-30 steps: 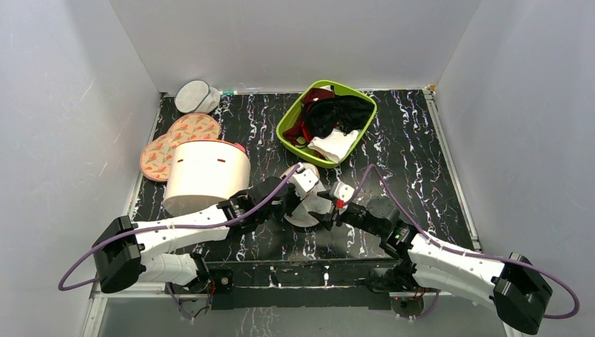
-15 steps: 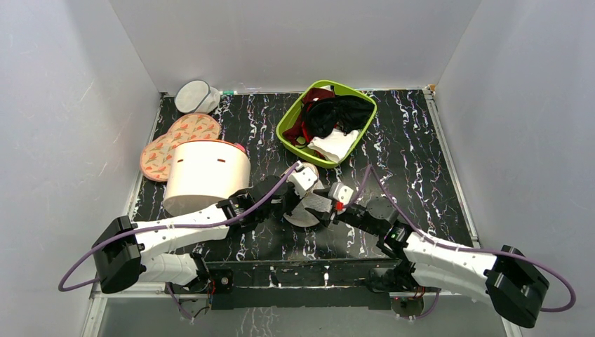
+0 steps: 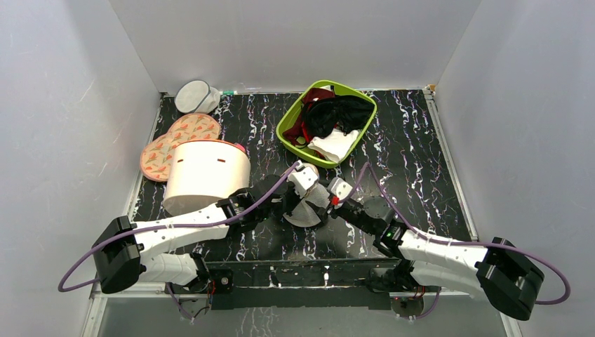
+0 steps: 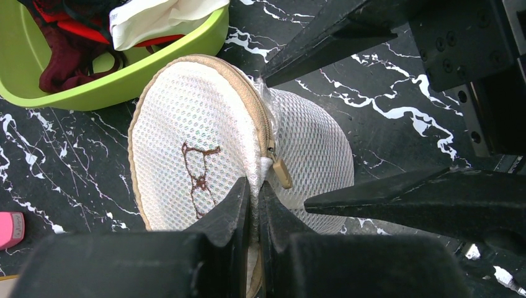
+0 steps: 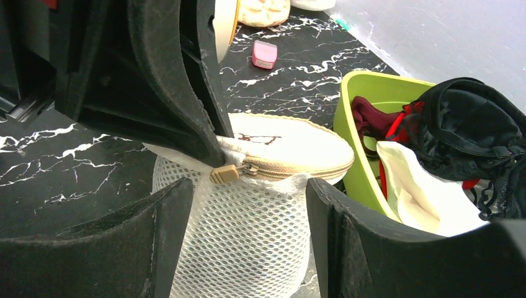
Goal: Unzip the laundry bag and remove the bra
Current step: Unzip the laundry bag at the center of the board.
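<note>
No words, numbers or brand names can be read in any view. The laundry bag (image 4: 180, 124) bears a dark red stitched mark (image 4: 200, 176) on its flat top (seen from both wrists) — a thin looping squiggle — with no letters legible.

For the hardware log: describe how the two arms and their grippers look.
Both the left arm and right arm have white shell links with black joints and bulky black base housings. A purple cable runs along each. The left gripper and right gripper carry matte black, wedge-shaped fingers tapering to tips.
</note>
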{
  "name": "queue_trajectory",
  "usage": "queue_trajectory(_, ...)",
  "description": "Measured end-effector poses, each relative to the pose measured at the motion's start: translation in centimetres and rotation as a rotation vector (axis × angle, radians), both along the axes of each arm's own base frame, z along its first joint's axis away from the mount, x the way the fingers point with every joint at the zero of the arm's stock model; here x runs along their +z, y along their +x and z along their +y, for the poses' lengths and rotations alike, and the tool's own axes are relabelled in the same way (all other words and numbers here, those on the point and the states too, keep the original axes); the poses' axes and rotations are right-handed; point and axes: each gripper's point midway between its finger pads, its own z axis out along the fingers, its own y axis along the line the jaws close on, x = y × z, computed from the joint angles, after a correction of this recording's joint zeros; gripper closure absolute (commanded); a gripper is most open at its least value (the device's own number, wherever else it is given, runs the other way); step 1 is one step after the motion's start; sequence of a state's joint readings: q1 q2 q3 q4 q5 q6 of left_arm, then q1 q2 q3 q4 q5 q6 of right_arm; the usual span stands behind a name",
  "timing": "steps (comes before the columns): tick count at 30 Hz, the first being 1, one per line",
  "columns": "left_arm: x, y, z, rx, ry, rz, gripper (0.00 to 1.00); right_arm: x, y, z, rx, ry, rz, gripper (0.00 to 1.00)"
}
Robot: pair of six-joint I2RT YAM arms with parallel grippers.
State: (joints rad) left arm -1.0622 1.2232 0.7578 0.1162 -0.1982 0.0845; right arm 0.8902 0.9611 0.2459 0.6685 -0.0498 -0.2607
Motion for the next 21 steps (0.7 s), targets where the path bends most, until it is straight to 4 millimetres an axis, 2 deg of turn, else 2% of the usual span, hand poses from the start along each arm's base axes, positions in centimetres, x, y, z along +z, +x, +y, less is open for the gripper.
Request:
queue_trajectory(7,0.0,-0.1,0.0,-0.004,0.002,0.004,1.0,0.4,0.2,0.1,-0.014,0.018,-0.007,0.31)
queue_trajectory(13,-0.1,-0.2,0.0,-0.005,0.003,0.01,1.0,-0.6,0.3,0.5,-0.029,-0.002,0.006,0.3)
queue_trajectory(17,0.1,-0.1,-0.1,-0.004,-0.001,0.01,1.0,-0.2,1.5,-0.8,-0.14,0.011,0.0,0.3)
queue_trajectory(21,0.3,0.1,0.0,0.003,-0.006,0.006,1.0,1.4,2.1,-2.9,-0.247,0.057,-0.01,0.32)
